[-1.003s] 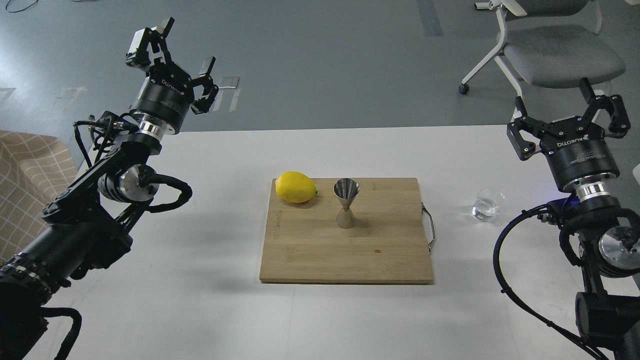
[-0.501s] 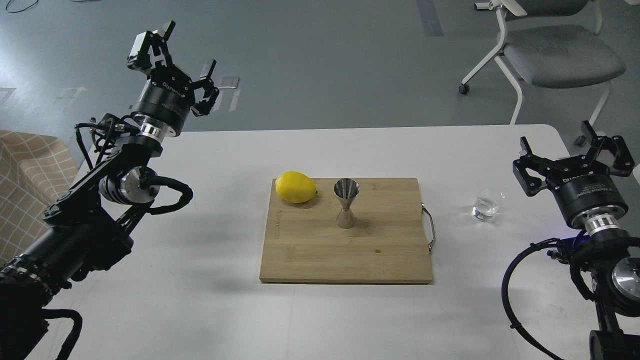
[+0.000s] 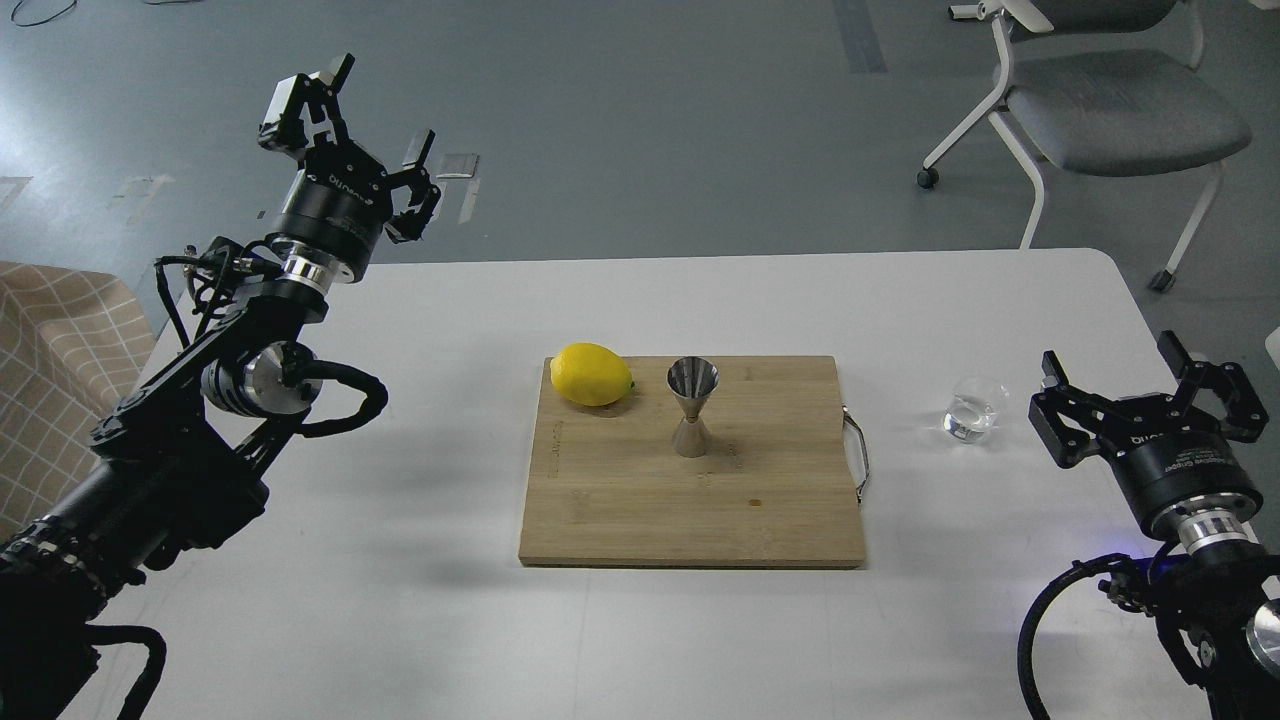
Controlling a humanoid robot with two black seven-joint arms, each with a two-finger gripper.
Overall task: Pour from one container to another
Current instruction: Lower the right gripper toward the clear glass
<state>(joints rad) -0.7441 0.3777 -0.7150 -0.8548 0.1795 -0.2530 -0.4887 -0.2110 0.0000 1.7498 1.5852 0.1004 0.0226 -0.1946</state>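
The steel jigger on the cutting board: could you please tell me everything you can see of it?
The jigger is a small hourglass of shiny steel: two cones joined at a narrow waist, the wider cone on top with its mouth open. It stands upright near the middle of the wooden cutting board, just right of the lemon and apart from it. Only the board touches it; neither gripper is near. Whether it holds liquid cannot be told.

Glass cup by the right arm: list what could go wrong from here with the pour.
1. The glass cup is small, clear and holds liquid; the open right end effector beside it could knock it over while closing in.
2. The jigger has a narrow mouth and waist, so a poorly aimed pour may spill onto the cutting board or tip the jigger.
3. The lemon sits close, crowding that side.
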